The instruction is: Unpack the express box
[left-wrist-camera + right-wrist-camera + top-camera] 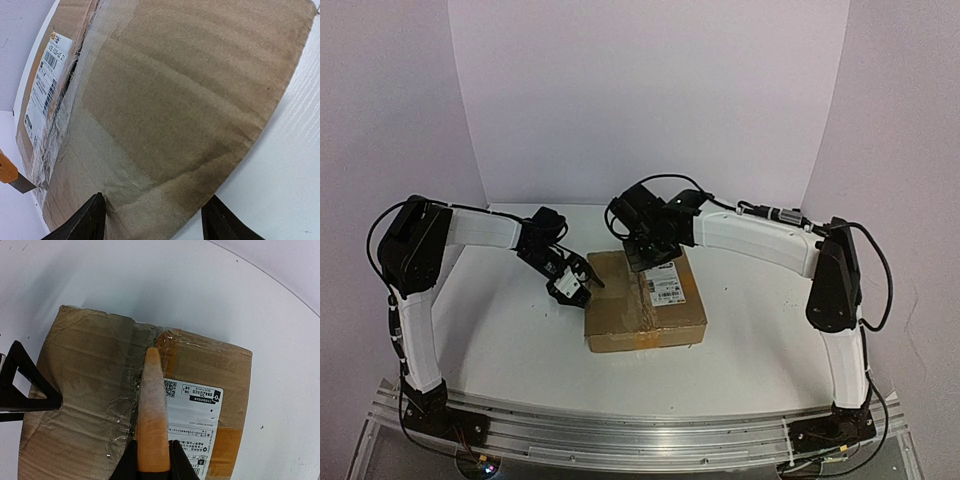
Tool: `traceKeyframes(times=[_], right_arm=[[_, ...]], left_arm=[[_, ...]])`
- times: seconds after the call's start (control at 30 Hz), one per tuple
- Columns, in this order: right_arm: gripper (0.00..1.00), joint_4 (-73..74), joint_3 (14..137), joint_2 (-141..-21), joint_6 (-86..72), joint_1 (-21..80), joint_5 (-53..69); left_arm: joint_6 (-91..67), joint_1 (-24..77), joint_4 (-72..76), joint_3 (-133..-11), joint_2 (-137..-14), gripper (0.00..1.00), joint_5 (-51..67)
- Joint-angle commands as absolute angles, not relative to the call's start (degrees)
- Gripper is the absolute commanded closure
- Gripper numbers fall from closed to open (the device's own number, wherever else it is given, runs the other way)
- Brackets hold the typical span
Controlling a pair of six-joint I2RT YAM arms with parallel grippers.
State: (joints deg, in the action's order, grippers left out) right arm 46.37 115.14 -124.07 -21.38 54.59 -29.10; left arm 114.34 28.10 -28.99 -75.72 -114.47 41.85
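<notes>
Slicing the taped seam looks to be the step in hand, with the flaps closed and nothing lifted out. Nearest the arm bases the white table [520, 345] shows bare, and beyond it the express box [645, 305] lies flat at mid-table between the two arms, label [195, 405] up. At the middle of its left side sits the left gripper [155, 197], jaws apart with the cardboard edge between them; whether either finger touches the box I cannot tell. Farther back the right gripper [152, 446] hangs over the far edge, jaws clamped on an orange knife [150, 405] whose tip points at the seam tape [131, 365]. The next move, as I judge it, calls for the blade to be drawn along that seam while the left side steadies the carton — shallow enough to spare the contents. From the right wrist the blade is hidden under the handle; the left wrist shows only a sliver at the box edge, and whether the tape is pierced is unclear.
</notes>
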Motion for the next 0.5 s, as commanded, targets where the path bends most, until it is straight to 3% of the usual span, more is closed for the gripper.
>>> traceKeyframes(times=[0.0,0.47], right_arm=[[1.0,44.3,117.0,-124.8,-20.5,54.8,-29.0],[1.0,46.1,111.2,-126.6,-24.0,53.2,-23.0]], left_arm=[[114.1,28.9,-34.0,-74.1,-114.1,0.35,40.1],[111.2,29.2,-33.4,-74.7,-114.2,0.36,41.3]])
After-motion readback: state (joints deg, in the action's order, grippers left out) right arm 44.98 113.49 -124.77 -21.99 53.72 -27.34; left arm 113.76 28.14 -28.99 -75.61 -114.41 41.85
